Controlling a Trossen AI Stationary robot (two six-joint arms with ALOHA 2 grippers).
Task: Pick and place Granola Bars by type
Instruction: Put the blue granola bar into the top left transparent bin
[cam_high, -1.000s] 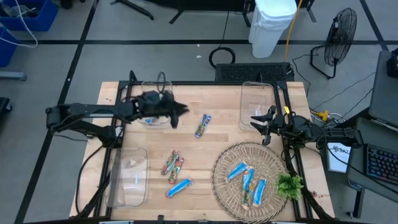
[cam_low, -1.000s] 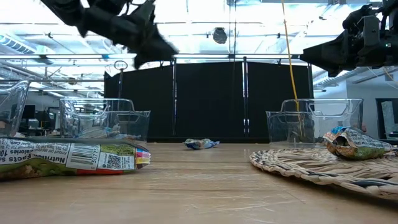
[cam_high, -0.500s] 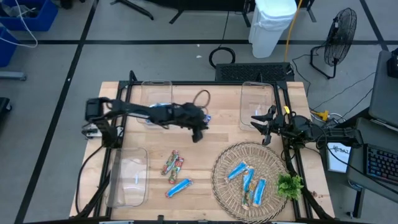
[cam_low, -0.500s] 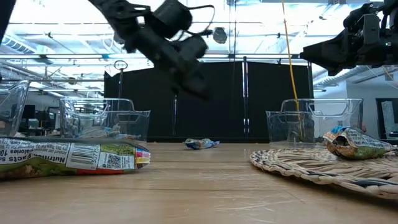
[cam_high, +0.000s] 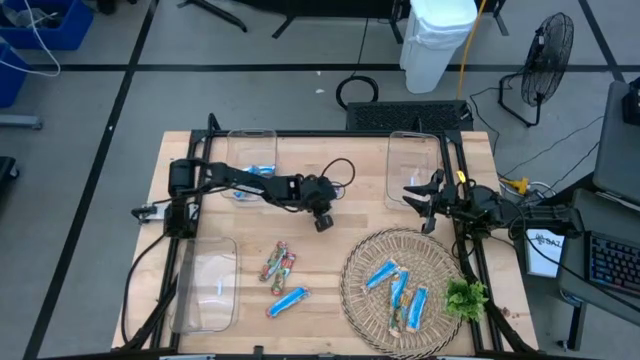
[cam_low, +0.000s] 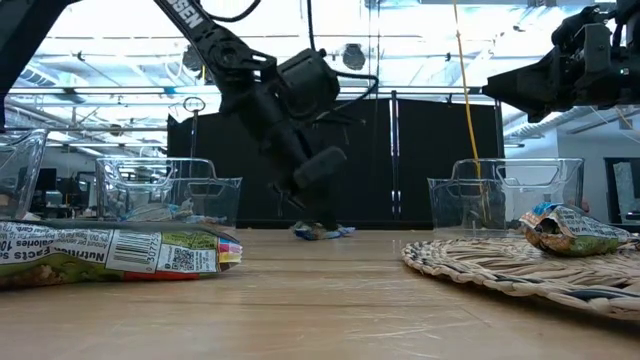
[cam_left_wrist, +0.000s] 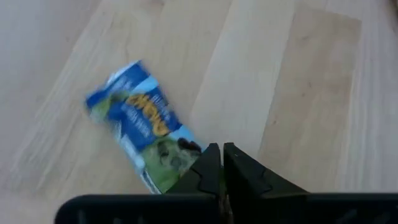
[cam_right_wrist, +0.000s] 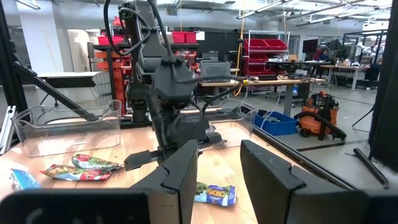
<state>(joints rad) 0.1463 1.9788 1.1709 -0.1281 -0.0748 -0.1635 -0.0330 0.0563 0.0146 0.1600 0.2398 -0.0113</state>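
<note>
While poised low over the wooden table (cam_high: 240, 240), left gripper (cam_left_wrist: 222, 163) with fingers pinched nearly together on nothing, blue granola bar (cam_left_wrist: 142, 127) flat just beyond the fingertips; right gripper (cam_right_wrist: 217, 163) partly open and empty beside a clear bin (cam_high: 412, 150), well away from that bar.
</note>
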